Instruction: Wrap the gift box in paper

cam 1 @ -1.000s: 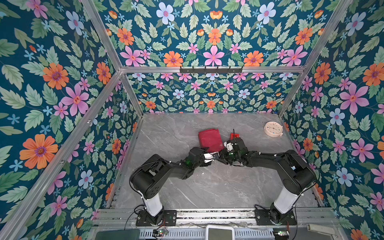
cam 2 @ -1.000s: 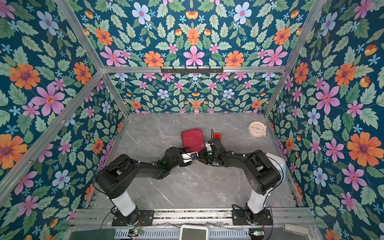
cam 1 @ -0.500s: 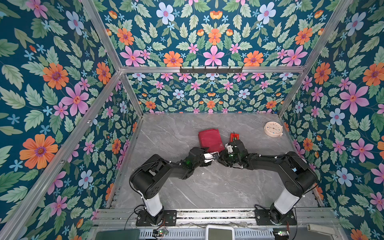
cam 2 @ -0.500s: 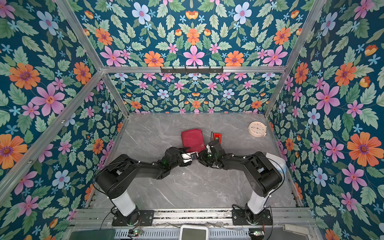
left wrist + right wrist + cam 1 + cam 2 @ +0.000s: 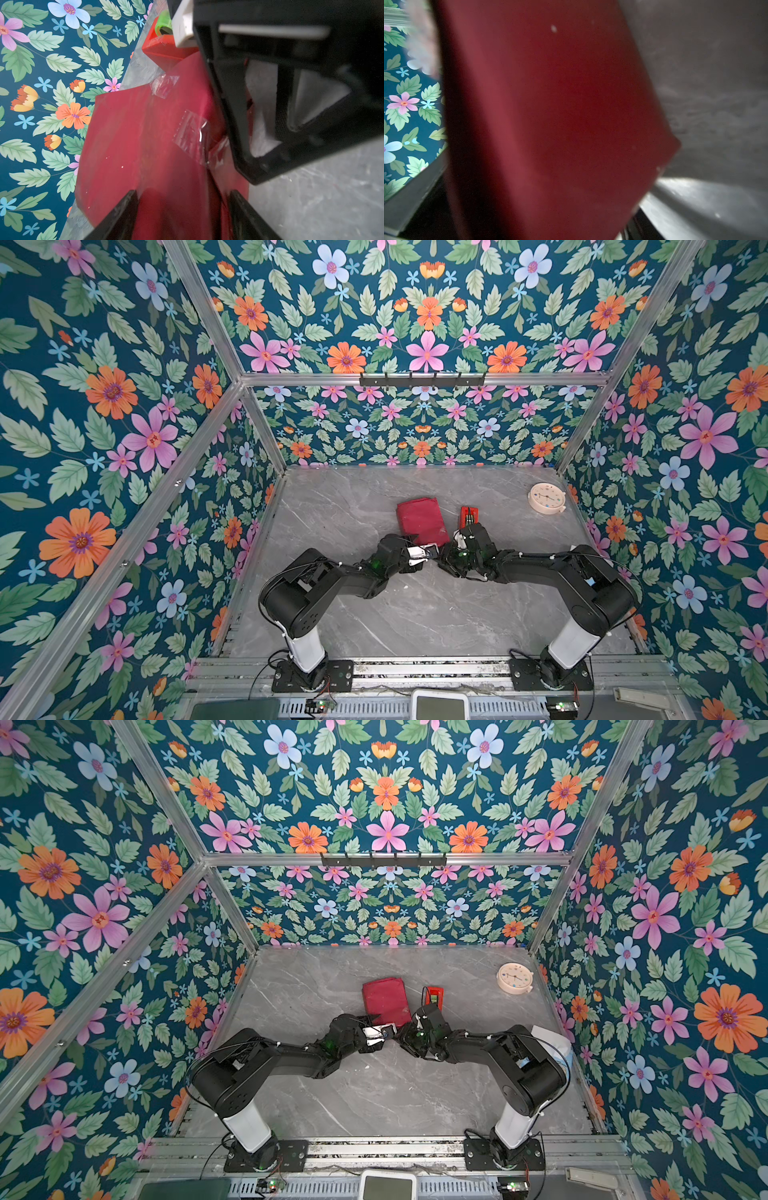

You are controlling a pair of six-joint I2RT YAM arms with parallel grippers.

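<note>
You're near the end, I'd judge. On the table point(image 5: 395, 614) the paper point(image 5: 422, 519) is folded right around the box, which is fully hidden inside it, at least two tape strips point(image 5: 190, 133) hold the seams, and only the near end looks left to press flat. Your left gripper point(image 5: 182, 194) hangs spread over that end; the right gripper point(image 5: 446, 551) beside it is spread too, not pinching. Count two grippers, one wrapped box, one clock point(image 5: 547, 498), one dispenser point(image 5: 468, 516) just beside the paper, and two clear strips.
</note>
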